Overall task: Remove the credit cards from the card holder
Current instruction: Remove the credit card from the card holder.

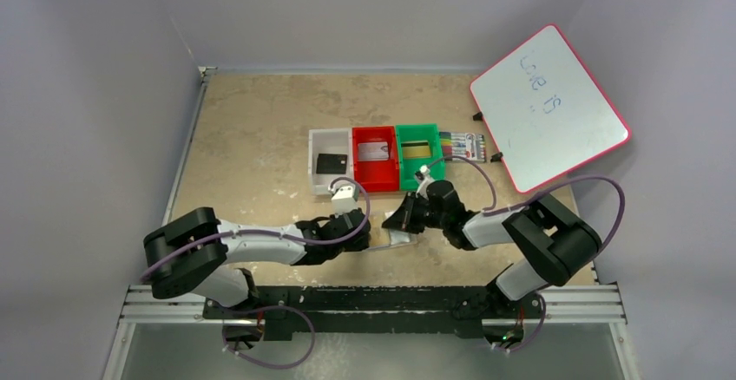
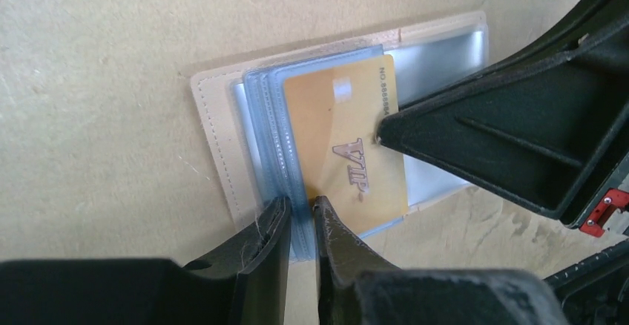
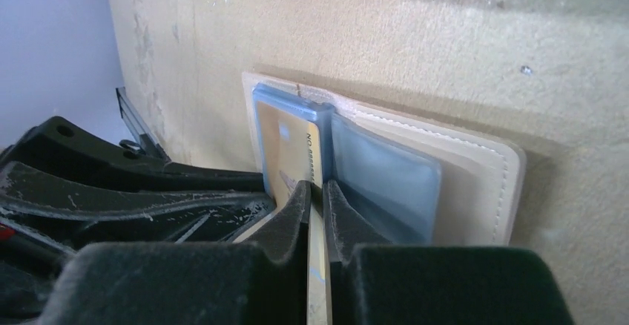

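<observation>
Centrally, near the front edge of the table [image 1: 252, 128], the card holder [image 2: 215, 139] lies open and flat. Its tan stitched cover is underneath and its clear blue sleeves [image 2: 261, 117] are fanned on top.

Left gripper [image 2: 300, 220]: fingers drawn nearly together, pinching the near edge of the blue sleeves.

Right gripper [image 3: 317, 195]: fingers closed to a thin slit on the edge of a gold card [image 2: 341, 117] (lettered "VIP", with a number along one long side). The card lies over the sleeves; whether any part of it sits inside a sleeve cannot be told.

The two grippers reach the holder from opposite sides and stand just beside each other.

Behind them, three open bins stand in a touching row: white bin [image 1: 323, 147], red bin [image 1: 375, 179], green bin [image 1: 418, 134]. Each has a card lying in it (dark in the white one, pale in the red one).

Just right of the green bin lies a pack of markers [image 1: 463, 146]. A red-framed whiteboard [image 1: 548, 107] stands tilted at the far right, its blue writing too faint to read.
</observation>
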Controlling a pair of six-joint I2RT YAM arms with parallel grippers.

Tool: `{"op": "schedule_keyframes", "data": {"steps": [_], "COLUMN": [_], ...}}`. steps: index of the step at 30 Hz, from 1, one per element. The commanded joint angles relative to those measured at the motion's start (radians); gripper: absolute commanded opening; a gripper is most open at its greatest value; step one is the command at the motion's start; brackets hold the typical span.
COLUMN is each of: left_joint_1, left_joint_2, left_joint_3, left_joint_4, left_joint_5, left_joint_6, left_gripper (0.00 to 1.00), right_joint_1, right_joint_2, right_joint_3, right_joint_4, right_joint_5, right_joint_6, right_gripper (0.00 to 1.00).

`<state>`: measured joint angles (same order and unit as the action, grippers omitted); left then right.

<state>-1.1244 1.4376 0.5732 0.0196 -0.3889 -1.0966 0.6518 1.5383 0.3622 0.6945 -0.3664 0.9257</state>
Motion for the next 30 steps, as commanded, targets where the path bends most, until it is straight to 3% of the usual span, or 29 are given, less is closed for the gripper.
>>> {"op": "schedule_keyframes", "data": {"steps": [1, 14, 30], "left_joint_1": [-0.054, -0.063, -0.062], "left_joint_2": [0.002, 0.01, 0.016], "left_joint_3": [-0.008, 0.038, 0.044], "left_joint_4": [0.032, -0.105, -0.105], "left_joint_5": [0.034, -0.073, -0.083], "left_joint_6": [-0.069, -0.077, -0.073], "left_gripper": [0.15, 0.06, 0.01], "right_joint_1": [0.012, 0.008, -0.018], "right_joint_2": [-0.035, -0.142, -0.19], "right_joint_3": [-0.031, -0.086, -0.103], "right_joint_4": [0.123, 0.027, -0.042], "right_joint_5": [-0.102, -0.005, 0.003], "right_joint_6": [0.068, 0.077, 0.049], "right_gripper": [0.04, 0.01, 0.02]}}
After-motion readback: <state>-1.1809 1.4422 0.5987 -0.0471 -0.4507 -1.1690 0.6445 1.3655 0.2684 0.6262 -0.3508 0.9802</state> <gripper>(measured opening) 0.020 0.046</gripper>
